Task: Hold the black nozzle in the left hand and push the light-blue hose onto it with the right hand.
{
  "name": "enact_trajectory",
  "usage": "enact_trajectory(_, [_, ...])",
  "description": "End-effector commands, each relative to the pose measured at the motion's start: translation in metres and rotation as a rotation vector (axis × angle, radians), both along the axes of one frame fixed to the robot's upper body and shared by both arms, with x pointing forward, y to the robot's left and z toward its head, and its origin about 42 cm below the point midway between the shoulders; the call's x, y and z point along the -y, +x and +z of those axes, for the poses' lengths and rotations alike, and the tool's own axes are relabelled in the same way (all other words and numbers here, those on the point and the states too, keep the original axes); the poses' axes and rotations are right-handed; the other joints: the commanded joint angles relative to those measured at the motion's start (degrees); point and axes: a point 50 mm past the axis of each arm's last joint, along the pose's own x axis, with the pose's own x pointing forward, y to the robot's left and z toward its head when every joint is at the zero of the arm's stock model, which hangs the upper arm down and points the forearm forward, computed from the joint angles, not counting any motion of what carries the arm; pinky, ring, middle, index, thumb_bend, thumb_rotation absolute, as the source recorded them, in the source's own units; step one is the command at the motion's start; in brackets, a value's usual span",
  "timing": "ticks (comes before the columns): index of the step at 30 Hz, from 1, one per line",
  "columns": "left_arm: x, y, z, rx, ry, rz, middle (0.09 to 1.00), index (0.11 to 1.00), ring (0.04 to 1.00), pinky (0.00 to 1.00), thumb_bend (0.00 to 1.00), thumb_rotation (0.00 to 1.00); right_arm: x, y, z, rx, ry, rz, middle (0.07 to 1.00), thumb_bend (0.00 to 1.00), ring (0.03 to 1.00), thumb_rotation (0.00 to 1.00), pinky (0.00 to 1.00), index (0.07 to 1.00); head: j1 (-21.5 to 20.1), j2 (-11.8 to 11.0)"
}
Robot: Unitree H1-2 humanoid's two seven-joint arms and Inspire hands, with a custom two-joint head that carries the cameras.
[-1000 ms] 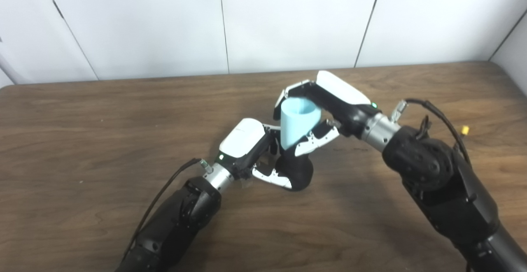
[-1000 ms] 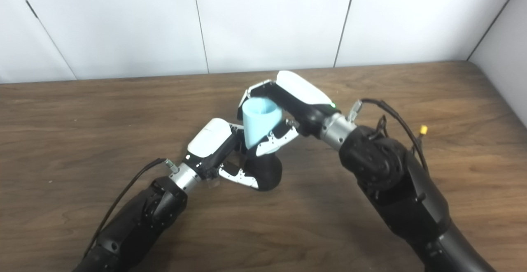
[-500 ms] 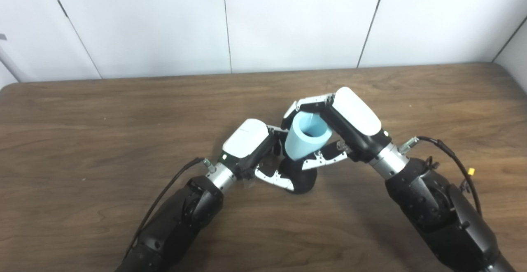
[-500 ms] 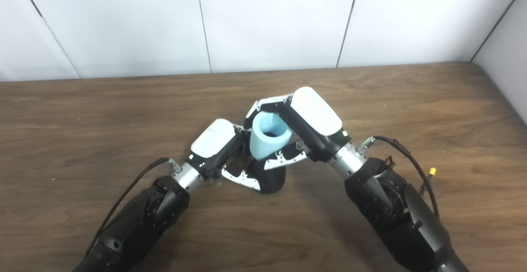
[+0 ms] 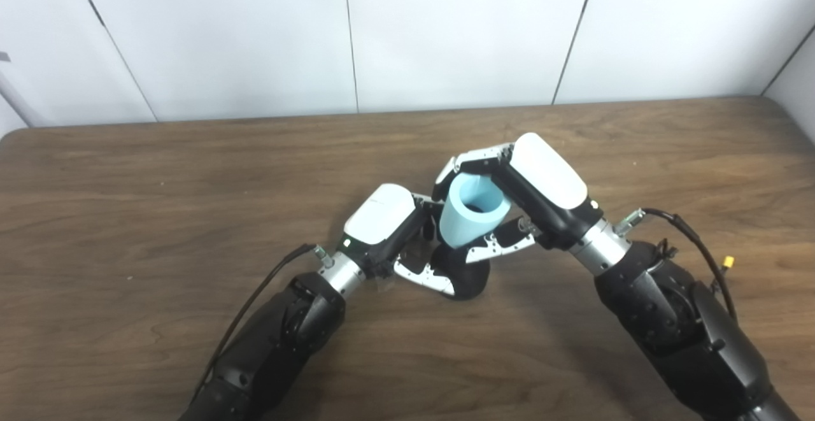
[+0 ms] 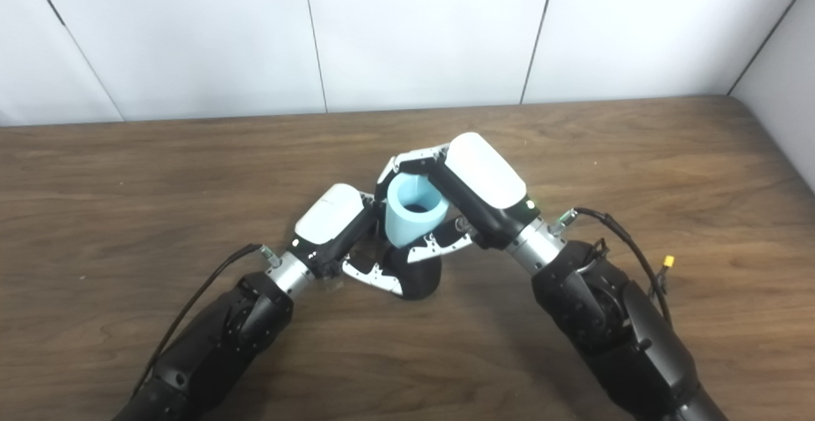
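White wall panels back the brown worktop [image 5: 127, 172]. Near its middle, the left hand [image 5: 388, 230] has its fingers closed around the black nozzle [image 5: 468, 276]; the right hand [image 5: 519, 195] clasps the light-blue hose [image 5: 471, 218], seemingly mid-push. Next: press straight down. Both views match.

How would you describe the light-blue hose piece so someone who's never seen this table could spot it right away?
Look to the middle of the brown wooden table, where two black robot arms meet. The right hand grips a short light-blue tube, its open end facing up, over the black nozzle held by the left hand. It is the only pale blue thing there.
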Motion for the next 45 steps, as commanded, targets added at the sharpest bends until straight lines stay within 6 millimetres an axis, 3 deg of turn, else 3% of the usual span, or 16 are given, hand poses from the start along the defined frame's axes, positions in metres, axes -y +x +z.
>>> enact_trajectory(1, [-0.017, -0.032, -0.056, -0.158, 0.078, 0.060, 0.444, 0.508, 0.388, 0.32, 0.52, 0.00, 0.000, -0.006, -0.026, -0.191, -0.142, 0.031, 0.491, 0.52, 0.392, 0.00, 0.33, 0.510, -0.14, -0.05])
enact_trajectory(4, [-0.017, -0.032, -0.056, -0.160, 0.077, 0.062, 0.442, 0.509, 0.387, 0.32, 0.52, 0.00, 0.001, -0.003, -0.013, -0.269, -0.187, 0.016, 0.482, 0.51, 0.387, 0.00, 0.33, 0.544, -0.14, -0.05])
enact_trajectory(5, [-0.017, -0.032, -0.055, -0.159, 0.079, 0.062, 0.439, 0.510, 0.384, 0.32, 0.52, 0.00, 0.000, -0.003, -0.005, -0.289, -0.227, 0.003, 0.550, 0.73, 0.448, 0.05, 0.36, 0.626, -0.21, -0.15])
enact_trajectory(6, [-0.016, -0.032, -0.055, -0.159, 0.081, 0.062, 0.436, 0.511, 0.381, 0.31, 0.52, 0.00, 0.000, -0.002, 0.003, -0.311, -0.265, -0.012, 0.642, 0.84, 0.535, 0.12, 0.41, 0.715, -0.24, -0.25])
enact_trajectory(8, [-0.016, -0.031, -0.055, -0.156, 0.082, 0.060, 0.441, 0.511, 0.384, 0.31, 0.52, 0.00, 0.001, 0.001, 0.020, -0.327, -0.277, -0.029, 0.835, 0.95, 0.718, 0.21, 0.52, 0.904, -0.22, -0.32])
enact_trajectory(11, [-0.016, -0.031, -0.055, -0.149, 0.068, 0.056, 0.435, 0.510, 0.375, 0.31, 0.52, 0.00, 0.005, 0.008, 0.043, -0.294, -0.217, -0.075, 0.926, 0.97, 0.795, 0.25, 0.57, 0.985, -0.30, -0.45])
enact_trajectory(16, [-0.015, -0.029, -0.055, -0.150, 0.062, 0.053, 0.431, 0.510, 0.361, 0.29, 0.52, 0.00, 0.010, 0.018, 0.066, -0.250, -0.186, -0.128, 0.971, 0.97, 0.852, 0.25, 0.61, 1.000, -0.25, -0.49])
enact_trajectory(22, [-0.015, -0.029, -0.055, -0.149, 0.064, 0.053, 0.424, 0.511, 0.358, 0.29, 0.52, 0.00, 0.011, 0.018, 0.070, -0.253, -0.200, -0.139, 0.979, 0.97, 0.849, 0.25, 0.61, 1.000, -0.18, -0.41])
enact_trajectory(29, [-0.017, -0.029, -0.056, -0.146, 0.060, 0.052, 0.425, 0.511, 0.358, 0.29, 0.52, 0.00, 0.012, 0.014, 0.074, -0.228, -0.170, -0.113, 1.000, 1.00, 0.932, 0.29, 0.65, 1.000, -0.16, -0.47])
enact_trajectory(33, [-0.018, -0.028, -0.057, -0.143, 0.064, 0.055, 0.423, 0.511, 0.353, 0.29, 0.52, 0.00, 0.022, 0.011, 0.090, -0.201, -0.104, -0.094, 1.000, 1.00, 0.996, 0.28, 0.71, 1.000, -0.16, -0.47])
enact_trajectory(41, [-0.018, -0.027, -0.058, -0.145, 0.072, 0.057, 0.432, 0.511, 0.363, 0.30, 0.52, 0.00, 0.052, 0.010, 0.110, -0.153, -0.043, -0.032, 1.000, 1.00, 1.000, 0.25, 0.94, 1.000, -0.16, -0.67])
enact_trajectory(45, [-0.019, -0.026, -0.059, -0.148, 0.072, 0.060, 0.435, 0.510, 0.365, 0.31, 0.52, 0.00, 0.065, 0.002, 0.122, -0.191, -0.129, -0.029, 1.000, 1.00, 1.000, 0.35, 0.99, 1.000, 0.02, -0.69])
